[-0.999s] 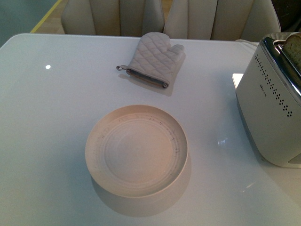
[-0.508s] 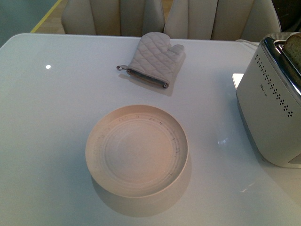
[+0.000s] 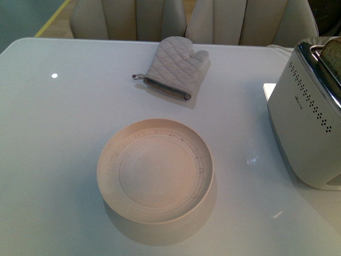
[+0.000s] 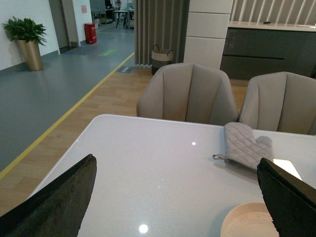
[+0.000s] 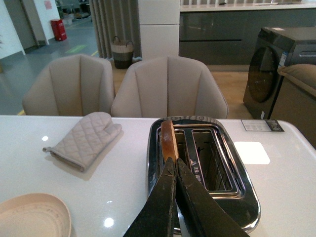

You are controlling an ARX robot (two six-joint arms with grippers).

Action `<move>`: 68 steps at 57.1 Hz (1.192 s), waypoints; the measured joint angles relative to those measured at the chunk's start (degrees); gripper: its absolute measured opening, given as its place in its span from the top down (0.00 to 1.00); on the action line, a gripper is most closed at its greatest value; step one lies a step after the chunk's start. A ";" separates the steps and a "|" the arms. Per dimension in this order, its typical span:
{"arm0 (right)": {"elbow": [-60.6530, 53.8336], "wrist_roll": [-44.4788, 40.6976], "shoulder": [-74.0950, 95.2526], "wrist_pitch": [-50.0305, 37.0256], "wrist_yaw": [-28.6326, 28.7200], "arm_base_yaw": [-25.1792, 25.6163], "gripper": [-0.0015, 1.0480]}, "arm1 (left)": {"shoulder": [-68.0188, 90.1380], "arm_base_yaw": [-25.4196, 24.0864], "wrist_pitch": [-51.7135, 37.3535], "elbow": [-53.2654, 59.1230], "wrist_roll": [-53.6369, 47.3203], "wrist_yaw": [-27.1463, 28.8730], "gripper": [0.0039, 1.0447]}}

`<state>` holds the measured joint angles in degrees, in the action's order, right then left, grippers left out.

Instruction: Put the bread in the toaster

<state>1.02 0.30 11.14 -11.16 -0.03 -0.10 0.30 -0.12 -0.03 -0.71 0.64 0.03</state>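
The white toaster (image 3: 306,117) stands at the table's right edge, its chrome slotted top (image 5: 202,163) seen from above in the right wrist view. A slice of bread (image 5: 168,138) stands on edge in the slot nearer the mitt, brown crust up; it also shows as the bread (image 3: 333,53) at the front view's right border. My right gripper (image 5: 173,162) is shut, its tips together just over the near end of the crust. My left gripper (image 4: 175,197) hangs open over bare table, holding nothing. Neither arm shows in the front view.
A round cream plate (image 3: 160,124) sits empty mid-table, its edge also visible as the plate (image 4: 249,222) under the left gripper. A grey quilted oven mitt (image 3: 173,66) lies behind it. Beige chairs (image 5: 168,89) line the far table edge.
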 joint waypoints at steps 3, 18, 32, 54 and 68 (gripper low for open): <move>0.00 0.00 -0.57 0.59 0.00 0.00 0.98 | 0.00 0.00 0.00 0.00 0.00 -0.02 0.07; 0.02 -0.02 -10.67 10.97 0.00 0.02 0.98 | 0.00 0.00 0.00 0.00 0.00 -0.02 0.07; 0.02 -0.11 -10.78 10.97 -0.02 0.02 0.75 | 0.00 0.00 0.00 0.00 0.00 -0.02 0.07; 0.02 -0.11 -10.78 10.97 -0.02 0.02 0.12 | 0.00 0.00 0.00 0.00 0.00 0.00 0.07; 0.02 -0.11 -10.78 10.97 -0.02 0.00 0.09 | 0.00 0.00 0.00 0.00 0.00 -0.02 0.07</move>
<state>1.04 0.19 0.36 -0.19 -0.05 -0.10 0.30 -0.12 -0.03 -0.71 0.64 0.01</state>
